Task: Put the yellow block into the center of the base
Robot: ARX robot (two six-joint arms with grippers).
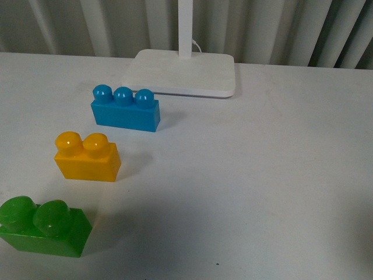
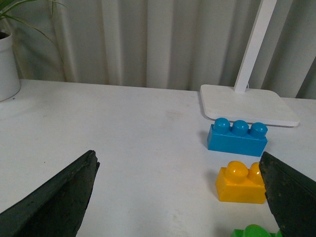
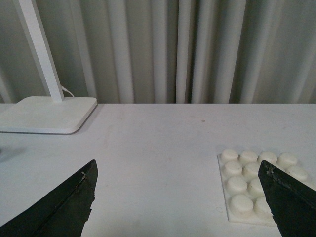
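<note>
You will find the white worktop (image 1: 262, 175) carrying every item. The lamp foot (image 1: 180, 73) stands farthest ahead of both claws, at the rear by the curtain (image 1: 280, 29). The base (image 3: 256, 185), studs up, lies flat just ahead of the right claw (image 3: 177, 165), one edge hidden behind a finger; that claw's fingers stand wide apart with nothing between them. The blue brick (image 1: 126, 109) sits ahead of the left claw (image 2: 177, 157), between it and the lamp foot. The green brick (image 1: 44, 227) lies nearest that claw. The yellow block (image 1: 87, 157) stands upright between blue and green, close beside one finger of the left claw, untouched; that claw too is spread wide and holds nothing.
</note>
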